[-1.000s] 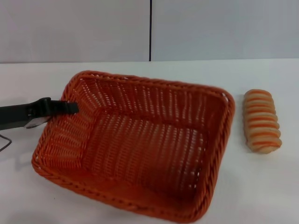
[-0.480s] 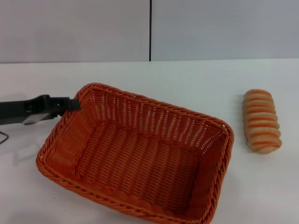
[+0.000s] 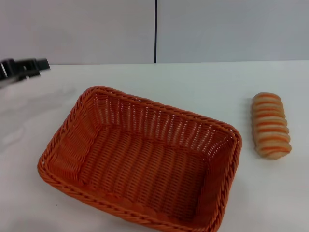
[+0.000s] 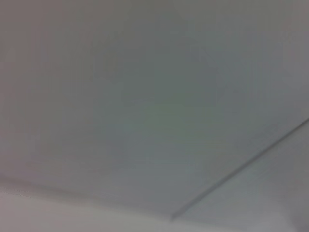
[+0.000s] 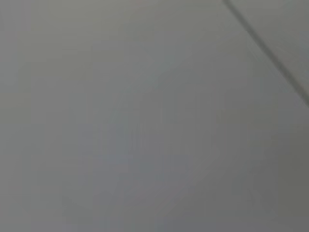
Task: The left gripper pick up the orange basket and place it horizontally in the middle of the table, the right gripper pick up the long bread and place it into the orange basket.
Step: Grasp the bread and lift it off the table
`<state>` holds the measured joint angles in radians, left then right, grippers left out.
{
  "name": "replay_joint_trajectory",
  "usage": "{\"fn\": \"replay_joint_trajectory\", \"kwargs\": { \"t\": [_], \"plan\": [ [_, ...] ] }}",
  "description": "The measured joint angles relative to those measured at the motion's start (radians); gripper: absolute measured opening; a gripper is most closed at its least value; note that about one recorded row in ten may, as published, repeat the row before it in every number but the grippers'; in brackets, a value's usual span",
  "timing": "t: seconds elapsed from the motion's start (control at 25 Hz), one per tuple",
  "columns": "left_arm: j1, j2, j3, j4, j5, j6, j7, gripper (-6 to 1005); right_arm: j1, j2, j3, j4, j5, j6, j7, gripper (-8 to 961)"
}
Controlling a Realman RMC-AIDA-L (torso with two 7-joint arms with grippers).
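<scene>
The orange basket [image 3: 140,162] rests flat on the white table [image 3: 193,84], slightly askew, with nothing inside it. To its right, a small gap away, lies the long bread [image 3: 271,124], striped side up. My left gripper [image 3: 43,64] hangs blurred at the far left edge of the head view, above the table and well apart from the basket's far left corner. It holds nothing. The right gripper is out of view. Both wrist views show a plain grey wall with a thin seam, the left one also a strip of white table.
A grey wall with a dark vertical seam [image 3: 155,31] stands behind the table. Bare tabletop lies beyond the basket and around the bread.
The left gripper let go of the basket's left rim and rose up and back to the left. The basket, tilted a second ago, now lies settled flat.
</scene>
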<state>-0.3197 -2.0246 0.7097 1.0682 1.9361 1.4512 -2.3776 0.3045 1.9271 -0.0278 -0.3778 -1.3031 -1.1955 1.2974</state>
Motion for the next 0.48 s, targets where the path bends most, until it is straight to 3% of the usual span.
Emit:
{"fn": "replay_joint_trajectory", "kwargs": {
  "t": [0.04, 0.08, 0.12, 0.16, 0.24, 0.28, 0.32, 0.36, 0.48],
  "plan": [
    [0.000, 0.000, 0.000, 0.000, 0.000, 0.000, 0.000, 461, -0.012, -0.006, -0.047, -0.030, -0.006, -0.010, 0.056, 758],
    [-0.015, -0.015, -0.045, -0.002, -0.022, -0.003, 0.067, 460, -0.027, -0.017, -0.102, -0.069, -0.024, -0.029, 0.133, 758],
    [-0.023, -0.024, -0.071, -0.006, -0.041, -0.006, 0.118, 460, -0.046, -0.047, -0.176, -0.139, -0.098, -0.083, 0.274, 758],
    [-0.030, -0.030, -0.088, -0.015, -0.068, -0.008, 0.168, 460, -0.046, -0.047, -0.176, -0.139, -0.098, -0.083, 0.274, 757],
    [-0.030, -0.030, -0.088, -0.015, -0.068, -0.008, 0.168, 461, -0.051, -0.082, -0.207, -0.213, -0.216, -0.173, 0.399, 757],
    [-0.036, -0.034, -0.101, -0.044, -0.119, -0.012, 0.243, 461, -0.048, -0.102, -0.208, -0.252, -0.290, -0.235, 0.454, 757],
    [-0.036, -0.034, -0.101, -0.044, -0.119, -0.012, 0.243, 462, -0.032, -0.137, -0.205, -0.339, -0.432, -0.380, 0.538, 757],
    [-0.045, -0.034, -0.108, -0.121, -0.226, -0.016, 0.384, 462, -0.032, -0.137, -0.205, -0.339, -0.432, -0.380, 0.538, 757],
    [-0.045, -0.034, -0.108, -0.121, -0.226, -0.016, 0.384, 464, 0.028, -0.169, -0.202, -0.495, -0.643, -0.591, 0.633, 758]
  ]
}}
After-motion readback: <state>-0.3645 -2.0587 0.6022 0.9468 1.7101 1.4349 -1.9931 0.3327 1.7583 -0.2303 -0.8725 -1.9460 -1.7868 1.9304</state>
